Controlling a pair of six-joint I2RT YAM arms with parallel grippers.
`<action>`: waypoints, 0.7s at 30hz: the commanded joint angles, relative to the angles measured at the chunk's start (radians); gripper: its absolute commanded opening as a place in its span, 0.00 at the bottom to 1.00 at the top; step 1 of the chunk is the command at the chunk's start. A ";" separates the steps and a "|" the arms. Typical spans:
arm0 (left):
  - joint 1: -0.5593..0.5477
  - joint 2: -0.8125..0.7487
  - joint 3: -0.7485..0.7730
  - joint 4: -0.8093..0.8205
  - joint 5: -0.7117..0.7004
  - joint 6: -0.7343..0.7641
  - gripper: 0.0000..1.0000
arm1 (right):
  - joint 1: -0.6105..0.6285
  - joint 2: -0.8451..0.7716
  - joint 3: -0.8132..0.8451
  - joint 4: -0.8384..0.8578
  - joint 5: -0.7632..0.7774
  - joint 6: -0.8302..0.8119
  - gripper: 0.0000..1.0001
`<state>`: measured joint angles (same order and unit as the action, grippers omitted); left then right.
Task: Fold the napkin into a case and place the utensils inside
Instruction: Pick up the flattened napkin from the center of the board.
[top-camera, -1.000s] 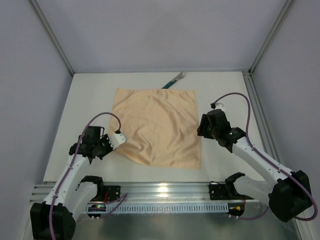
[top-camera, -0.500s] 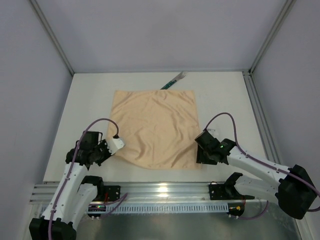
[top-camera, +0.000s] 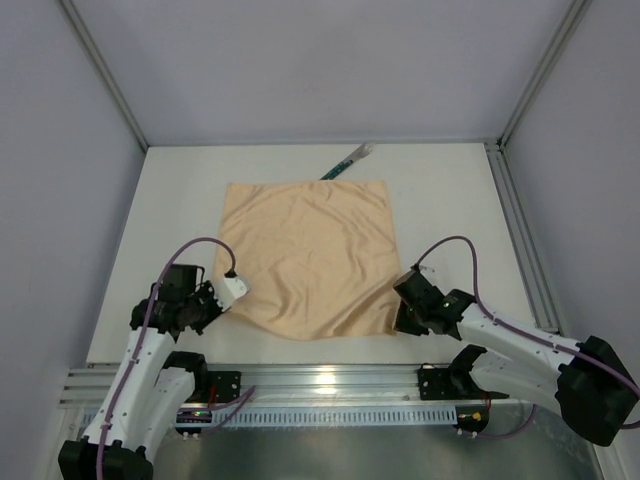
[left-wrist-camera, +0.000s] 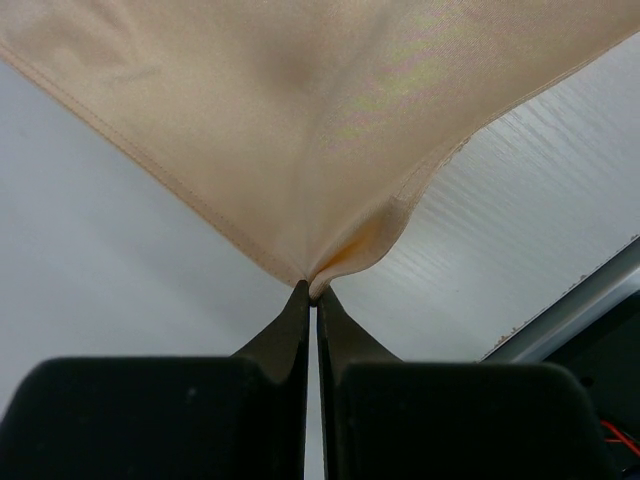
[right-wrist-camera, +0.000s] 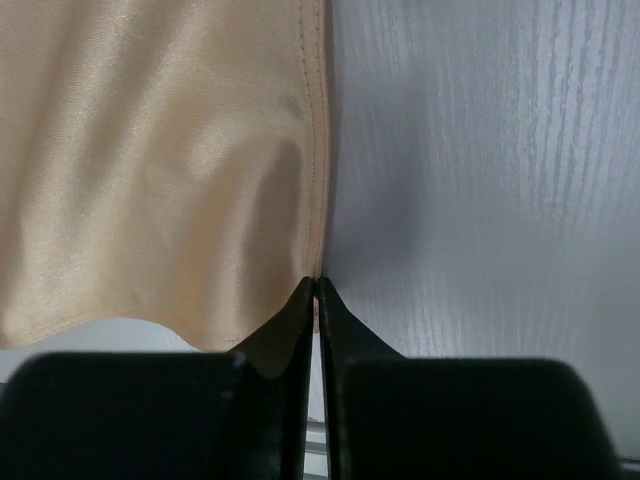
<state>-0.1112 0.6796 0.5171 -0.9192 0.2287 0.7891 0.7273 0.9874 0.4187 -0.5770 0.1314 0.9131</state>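
Two corners of the napkin (top-camera: 310, 250) are pinched, one in each tool. The left tool (left-wrist-camera: 312, 290) has its jaws closed tight on the near-left corner, with cloth fanning out ahead of its tips and seemingly raised a little off the surface (top-camera: 180, 200). The right tool (right-wrist-camera: 317, 285) is clamped on the hemmed near-right corner; cloth spreads ahead and to its left, and bare surface lies to its right. The utensils (top-camera: 348, 160) lie well beyond both tools at the napkin's far edge, their near ends apparently under the cloth.

This looks like the start of the first fold. To do it well, both tools should rise together at matching height and hold gentle tension between them, since the near edge sags in the middle. Each grip catches only the very tip of thin, slippery cloth, so a slow carry forward seems wise. Dragging the napkin could nudge the utensils. Hem should meet hem before either tool lets go.
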 joint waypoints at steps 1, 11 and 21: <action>-0.004 -0.006 0.029 -0.020 0.029 -0.025 0.00 | 0.007 0.002 -0.031 0.003 -0.009 0.023 0.04; -0.002 -0.046 0.116 -0.116 -0.003 -0.031 0.00 | 0.006 -0.325 0.049 -0.165 0.054 0.010 0.04; -0.001 -0.054 0.221 -0.176 -0.028 -0.100 0.00 | 0.007 -0.342 0.215 -0.280 0.046 -0.056 0.04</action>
<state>-0.1108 0.6373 0.6598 -1.0500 0.2089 0.7334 0.7292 0.6571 0.5392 -0.8028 0.1589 0.8852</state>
